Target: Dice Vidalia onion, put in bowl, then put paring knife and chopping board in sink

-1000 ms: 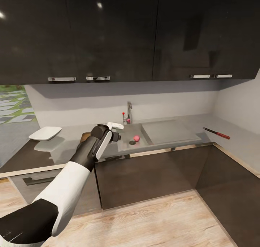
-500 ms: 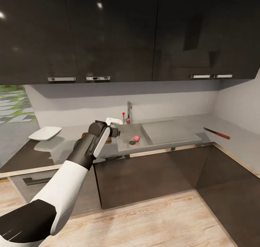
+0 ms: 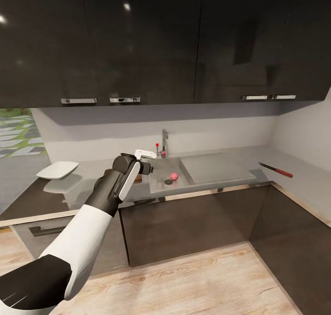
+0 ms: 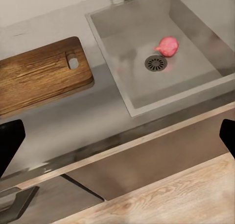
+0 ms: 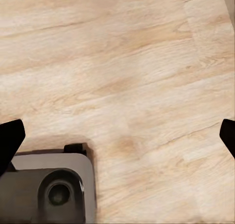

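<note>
The pinkish Vidalia onion (image 3: pixel 174 176) (image 4: pixel 168 45) lies in the steel sink (image 3: pixel 158 180) (image 4: pixel 134 35) beside the round drain (image 4: pixel 156 63). My left gripper (image 3: pixel 147 155) (image 4: pixel 117 140) hovers open above the countertop (image 3: pixel 87 186) at the sink's left edge, well above the onion. Brown and wooden, the chopping board (image 4: pixel 39 74) (image 3: pixel 137 177) lies left of the sink, mostly hidden by my arm in the head view. On the counter's left end stands the white bowl (image 3: pixel 57 170). The paring knife (image 3: pixel 276 169) lies at far right. My right gripper (image 5: pixel 117 136) is open over the floor.
A chrome tap (image 3: pixel 164 142) with a red knob stands behind the basin, and the flat drainboard (image 3: pixel 216 168) lies to its right. Black wall cabinets (image 3: pixel 138 43) hang overhead. The robot's base (image 5: pixel 54 187) sits on the wooden floor (image 5: pixel 137 77).
My left gripper has risen a little and drawn slightly back to the left over the sink's edge. The onion, knife and bowl have stayed put.
</note>
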